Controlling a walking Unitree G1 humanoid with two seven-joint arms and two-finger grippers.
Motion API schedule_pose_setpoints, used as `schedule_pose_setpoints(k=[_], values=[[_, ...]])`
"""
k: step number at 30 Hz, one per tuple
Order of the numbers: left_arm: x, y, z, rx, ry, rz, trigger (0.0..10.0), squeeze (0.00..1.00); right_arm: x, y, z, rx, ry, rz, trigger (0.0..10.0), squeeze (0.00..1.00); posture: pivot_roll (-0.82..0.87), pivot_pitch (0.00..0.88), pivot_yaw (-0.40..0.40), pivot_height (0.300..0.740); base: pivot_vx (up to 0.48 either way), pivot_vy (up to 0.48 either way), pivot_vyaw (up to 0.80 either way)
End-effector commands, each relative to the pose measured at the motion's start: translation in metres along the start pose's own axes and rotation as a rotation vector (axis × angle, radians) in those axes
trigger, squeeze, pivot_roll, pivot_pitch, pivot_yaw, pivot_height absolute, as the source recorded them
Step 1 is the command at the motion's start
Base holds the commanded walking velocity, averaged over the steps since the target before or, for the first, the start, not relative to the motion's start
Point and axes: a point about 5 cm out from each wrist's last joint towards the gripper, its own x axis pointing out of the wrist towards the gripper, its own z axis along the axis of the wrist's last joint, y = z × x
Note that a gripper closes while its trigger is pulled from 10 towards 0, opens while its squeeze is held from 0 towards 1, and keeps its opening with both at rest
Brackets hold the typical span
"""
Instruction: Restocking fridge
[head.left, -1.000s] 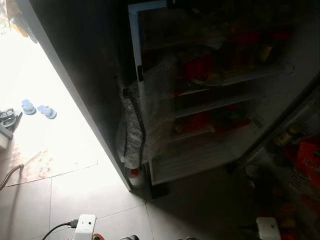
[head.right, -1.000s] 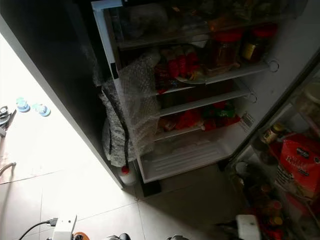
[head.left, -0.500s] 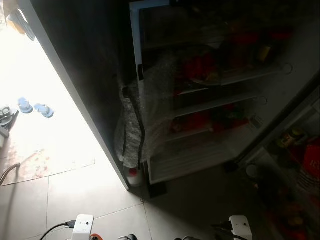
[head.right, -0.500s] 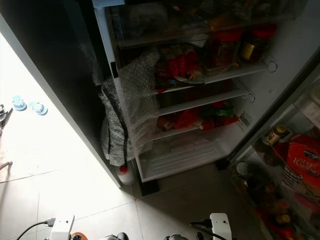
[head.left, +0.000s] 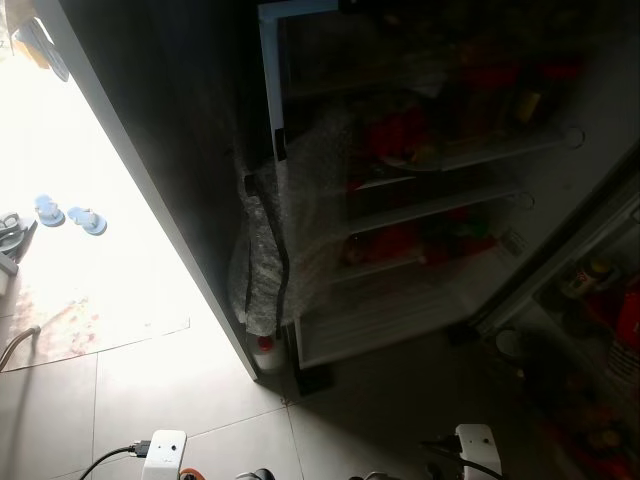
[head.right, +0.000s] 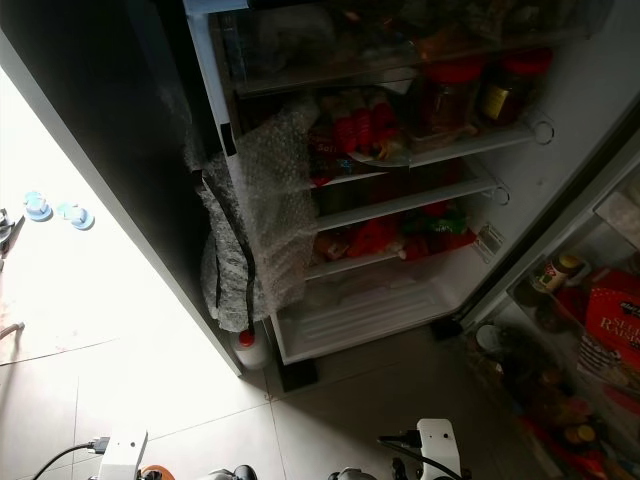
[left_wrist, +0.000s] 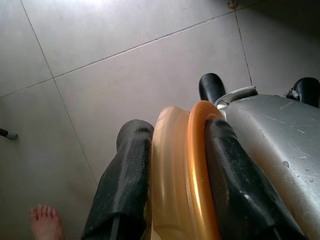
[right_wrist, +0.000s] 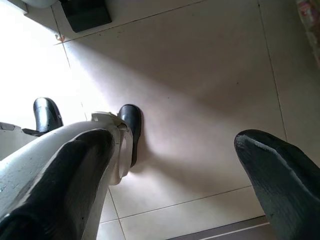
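My left pincer (left_wrist: 172, 165) pinches an orange-rimmed container (left_wrist: 182, 180) down low by my leg – the open fridge (head.right: 400, 200) stands ahead and above, shelves facing me. My right pincer (right_wrist: 175, 185) hangs spread and empty over the floor, so the left arm must lift forward – I judge

Harsh daylight floods tiled floor (head.left: 120, 290) at left of frame, blown out to white glare. Fridge (head.right: 400, 200) interior dim, murkier in left eye view, colours clearer in right eye. Wrist views sharp, left fairly evenly lit, right patchy with glare and shadow; near fingers slightly soft.
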Motion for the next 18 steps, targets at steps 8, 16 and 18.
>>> schedule_pose_setpoints(k=[8, 16, 18], values=[[-0.0011, -0.0065, -0.0092, 0.010, 0.031, -0.025, 10.0, 0.00, -0.0014, -0.0015, -0.0100, 0.012, 0.033, -0.025, 10.0, 0.00, -0.13, 0.145, -0.019, 0.740, 0.000, -0.262, 0.00], [-0.0005, -0.0116, -0.0077, 0.013, 0.027, -0.033, 10.0, 0.00, -0.0014, -0.0014, -0.0098, 0.016, 0.027, -0.025, 10.0, 0.00, -0.13, 0.141, -0.018, 0.740, 0.000, -0.302, 0.00], [-0.0004, -0.0123, -0.0077, 0.014, 0.027, -0.034, 10.0, 0.00, -0.0015, -0.0016, -0.0102, 0.016, 0.029, -0.026, 10.0, 0.00, -0.13, 0.143, -0.018, 0.740, 0.000, -0.300, 0.00]])
